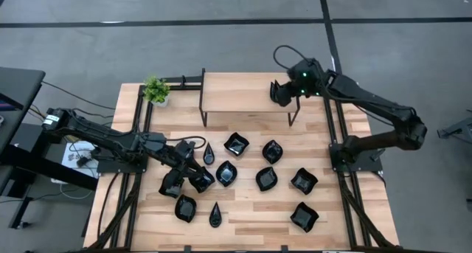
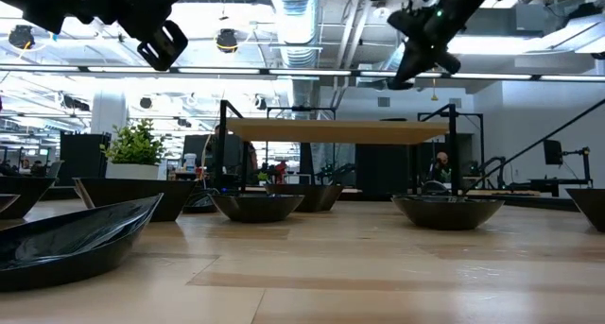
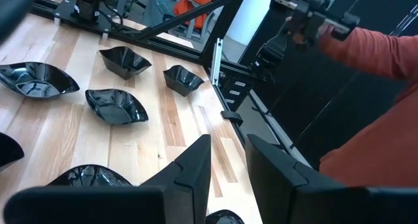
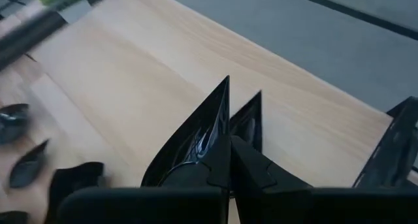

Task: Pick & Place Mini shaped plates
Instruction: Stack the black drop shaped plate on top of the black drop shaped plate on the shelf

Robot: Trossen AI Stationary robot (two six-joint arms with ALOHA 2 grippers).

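Above the raised shelf (image 1: 247, 92) at the surface's (image 1: 251, 220) far edge, our right claw (image 1: 280, 91) is clamped on one mini shaped plate (image 4: 196, 136) by its thin rim. Our left claw (image 1: 179, 181) hovers part-open, empty, over the other plates (image 1: 226, 173), which are scattered across the surface w/ gaps between. We judge them light, stiff, glossy, so slippery and prob. chip-prone. Best hold: pinch the upturned rim edge-on, one finger inside, one outside, esp. at a corner or pointed tip.
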